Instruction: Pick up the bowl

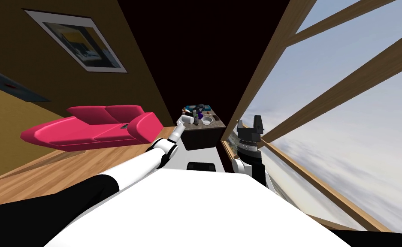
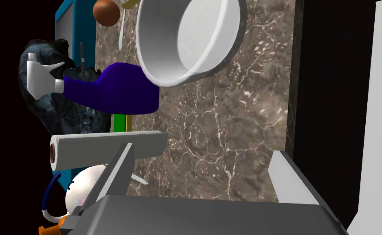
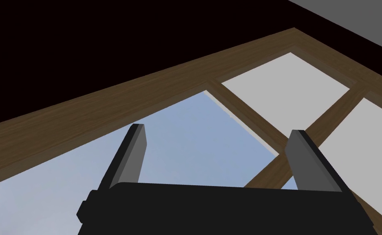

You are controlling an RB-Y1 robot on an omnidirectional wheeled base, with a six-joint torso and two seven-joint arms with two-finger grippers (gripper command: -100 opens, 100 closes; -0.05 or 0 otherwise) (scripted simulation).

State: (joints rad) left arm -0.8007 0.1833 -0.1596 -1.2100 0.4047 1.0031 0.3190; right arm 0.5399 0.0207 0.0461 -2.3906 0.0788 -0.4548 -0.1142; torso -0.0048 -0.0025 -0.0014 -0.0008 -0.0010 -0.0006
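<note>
Left gripper (image 2: 202, 151), fingers spread, hovers at the table (image 2: 226, 134); the bowl (image 2: 190, 41) sits at its twelve o'clock. Right gripper (image 3: 218, 129), likewise released, is raised.

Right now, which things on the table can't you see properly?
- Left wrist view: the bowl is cut off by the top edge.
- Left wrist view: a white round thing is half hidden behind a finger of the left claw.
- Left wrist view: a dark lump behind the purple spray bottle; cannot name it.
- Head view: things on the table are too small to name.
</note>
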